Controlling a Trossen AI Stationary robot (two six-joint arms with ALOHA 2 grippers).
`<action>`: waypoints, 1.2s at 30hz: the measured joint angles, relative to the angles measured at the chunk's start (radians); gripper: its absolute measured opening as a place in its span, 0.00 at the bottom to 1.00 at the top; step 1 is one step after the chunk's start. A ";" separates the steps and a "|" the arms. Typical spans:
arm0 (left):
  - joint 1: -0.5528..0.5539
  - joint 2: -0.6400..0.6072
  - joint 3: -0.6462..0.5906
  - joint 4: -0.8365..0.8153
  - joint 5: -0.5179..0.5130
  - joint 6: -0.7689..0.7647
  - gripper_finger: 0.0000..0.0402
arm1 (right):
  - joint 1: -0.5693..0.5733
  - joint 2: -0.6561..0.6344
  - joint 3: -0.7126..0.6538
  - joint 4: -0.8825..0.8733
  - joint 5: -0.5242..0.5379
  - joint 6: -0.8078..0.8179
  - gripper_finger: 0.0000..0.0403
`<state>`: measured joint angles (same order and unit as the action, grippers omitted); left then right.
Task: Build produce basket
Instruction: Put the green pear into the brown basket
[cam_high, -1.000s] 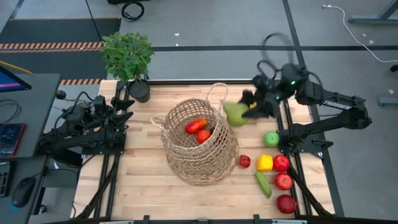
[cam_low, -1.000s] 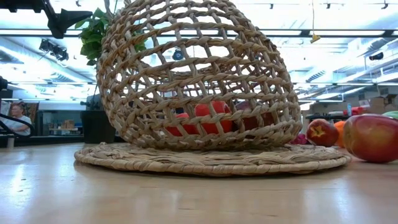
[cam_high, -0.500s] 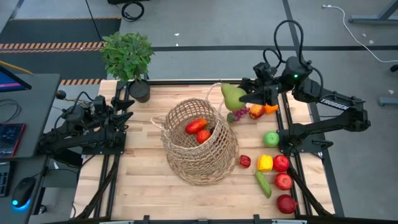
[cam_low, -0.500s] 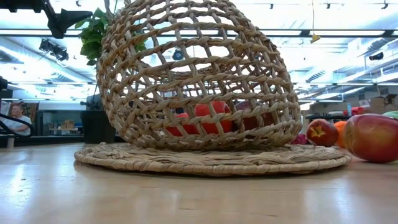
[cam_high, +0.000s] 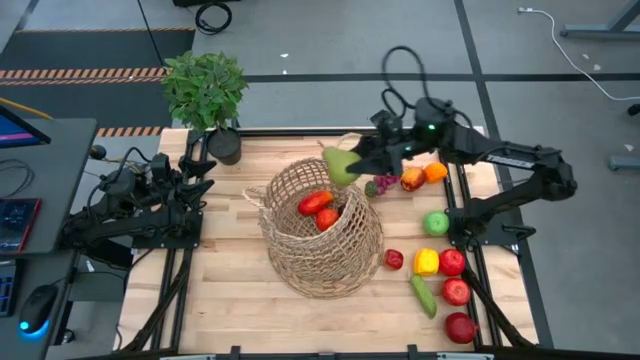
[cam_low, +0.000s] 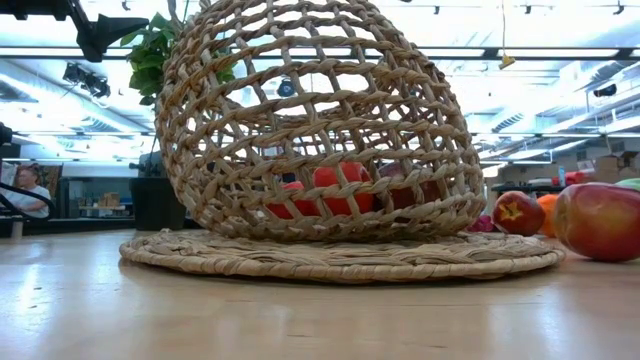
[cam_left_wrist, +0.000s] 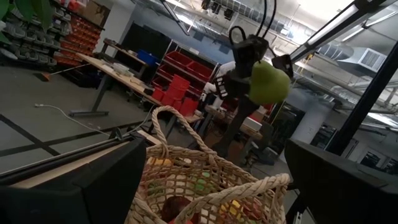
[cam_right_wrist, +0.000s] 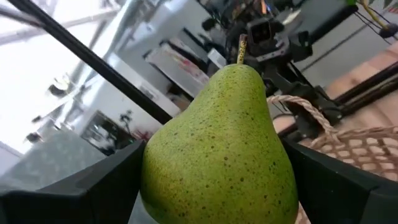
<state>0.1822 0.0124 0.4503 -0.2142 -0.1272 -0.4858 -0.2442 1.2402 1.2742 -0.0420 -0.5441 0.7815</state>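
The tan wicker basket (cam_high: 320, 228) stands on a woven mat (cam_low: 340, 255) at the table's middle, with red produce (cam_high: 316, 202) inside. My right gripper (cam_high: 362, 162) is shut on a green pear (cam_high: 340, 165) in the air over the basket's far rim. The pear also shows in the left wrist view (cam_left_wrist: 268, 82). My left gripper (cam_high: 205, 170) waits at the table's left side, open and empty. Loose produce (cam_high: 440, 262) lies on the table at the right. My right gripper pinches the green pear's wide lower body (cam_right_wrist: 217, 180) between its two fingers, one on each side. The fingers come level from the table's right. The pear is lifted clear, its stem (cam_right_wrist: 242, 48) pointing away from the gripper.
A potted plant (cam_high: 207, 92) in a black pot stands at the far left corner. Purple grapes (cam_high: 383, 184) and oranges (cam_high: 422, 176) lie just right of the basket; a green apple (cam_high: 436, 222), yellow pepper (cam_high: 427, 262), red apples and a cucumber (cam_high: 423, 296) lie along the right edge.
My right gripper has carried the pear through the air toward the table's left, from beside the basket's right side to above its far rim. The pear has gone from hanging beside the basket to held out over it. The left arm has kept still.
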 joint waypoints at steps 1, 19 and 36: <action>0.000 0.000 0.000 0.000 0.000 0.000 0.97 | 0.007 0.025 0.037 -0.038 0.000 -0.028 0.92; 0.000 0.000 0.000 0.000 0.000 0.000 0.97 | 0.130 0.462 0.739 -0.885 0.484 -0.867 0.92; 0.000 0.000 0.000 0.000 0.000 0.000 0.97 | 0.227 0.549 0.772 -0.843 0.712 -1.593 0.92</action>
<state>0.1818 0.0128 0.4503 -0.2142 -0.1269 -0.4855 -0.0170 1.7889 2.0464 -0.8852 0.1677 -0.8116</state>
